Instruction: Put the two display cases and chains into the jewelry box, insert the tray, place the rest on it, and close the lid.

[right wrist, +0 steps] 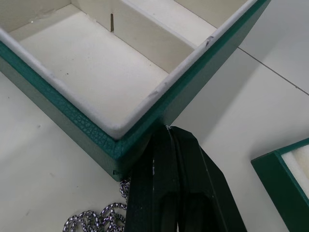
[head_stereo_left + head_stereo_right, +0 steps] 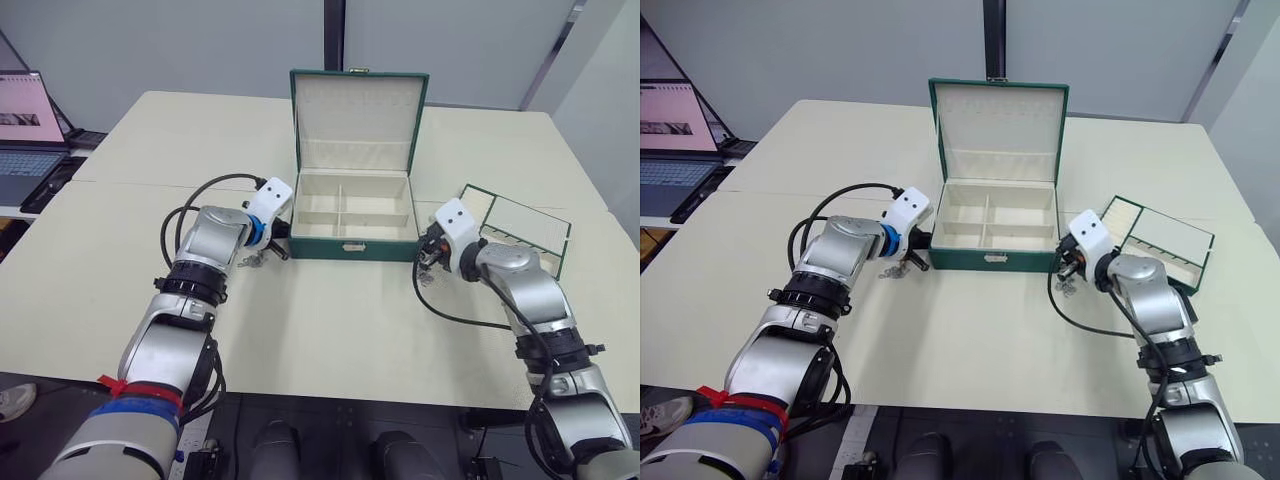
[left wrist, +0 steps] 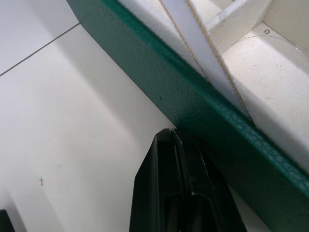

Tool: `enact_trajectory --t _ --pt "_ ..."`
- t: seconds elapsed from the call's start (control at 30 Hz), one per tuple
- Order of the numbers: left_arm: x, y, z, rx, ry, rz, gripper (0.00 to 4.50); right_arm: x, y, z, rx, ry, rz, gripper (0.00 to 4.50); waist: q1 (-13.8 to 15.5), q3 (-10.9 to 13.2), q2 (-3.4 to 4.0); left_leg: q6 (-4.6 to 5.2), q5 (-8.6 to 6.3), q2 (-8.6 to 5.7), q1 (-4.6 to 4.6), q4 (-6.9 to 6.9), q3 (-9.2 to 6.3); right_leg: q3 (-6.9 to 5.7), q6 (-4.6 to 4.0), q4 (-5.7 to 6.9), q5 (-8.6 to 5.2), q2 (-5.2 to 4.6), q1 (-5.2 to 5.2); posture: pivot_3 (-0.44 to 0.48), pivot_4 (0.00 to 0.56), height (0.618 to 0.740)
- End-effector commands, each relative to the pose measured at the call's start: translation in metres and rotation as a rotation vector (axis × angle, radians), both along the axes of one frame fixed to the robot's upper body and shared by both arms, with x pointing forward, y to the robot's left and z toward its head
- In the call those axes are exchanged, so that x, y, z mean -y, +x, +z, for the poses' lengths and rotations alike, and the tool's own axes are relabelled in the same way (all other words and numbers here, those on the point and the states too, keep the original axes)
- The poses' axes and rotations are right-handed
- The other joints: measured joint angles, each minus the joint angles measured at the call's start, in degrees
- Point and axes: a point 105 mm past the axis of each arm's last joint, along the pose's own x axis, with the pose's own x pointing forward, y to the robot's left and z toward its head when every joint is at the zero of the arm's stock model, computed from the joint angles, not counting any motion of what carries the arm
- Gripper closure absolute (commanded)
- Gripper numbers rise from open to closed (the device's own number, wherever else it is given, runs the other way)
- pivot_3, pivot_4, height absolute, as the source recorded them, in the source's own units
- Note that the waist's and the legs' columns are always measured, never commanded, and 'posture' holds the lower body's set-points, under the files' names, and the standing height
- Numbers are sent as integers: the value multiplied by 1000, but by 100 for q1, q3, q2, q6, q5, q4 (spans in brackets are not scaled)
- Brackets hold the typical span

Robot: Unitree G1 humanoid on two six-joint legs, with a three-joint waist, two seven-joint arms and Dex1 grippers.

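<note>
The jewelry box (image 2: 352, 245) stands open at the table's middle, its cream compartments showing bare, with the lid (image 2: 357, 115) upright behind it. My left gripper (image 2: 283, 250) is shut, its tips against the box's front left corner (image 3: 193, 111). A small silver chain (image 2: 252, 262) lies on the table just under that wrist. My right gripper (image 1: 166, 129) is shut at the box's front right corner (image 1: 145, 130), with another chain (image 1: 96, 220) bunched on the table beside its fingers. The tray (image 2: 520, 232) rests tilted to the right of the box. The display cases are hidden.
An open laptop (image 2: 25, 130) sits on a side desk at the far left. The cream table (image 2: 330, 330) stretches wide in front of the box, with a seam (image 2: 130, 183) running across it on the left.
</note>
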Motion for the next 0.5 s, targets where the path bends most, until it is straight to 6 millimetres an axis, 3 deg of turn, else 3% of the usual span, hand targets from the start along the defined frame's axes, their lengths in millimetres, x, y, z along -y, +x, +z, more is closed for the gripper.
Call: enact_trajectory --t 0.03,0.5 --pt "54 -12 10 15 -68 -201 4500 -35 -12 2 -6 37 136 4488 2 0 0 0 0 0 0 0 0 0 0 0 0 0 0 0 150 737" --pt "59 -29 1 -32 -67 -241 4500 -37 -22 -4 -38 31 155 4488 14 -1 1 1 0 -1 1 -3 0 3 0 -5 0 0 4 0 150 737"
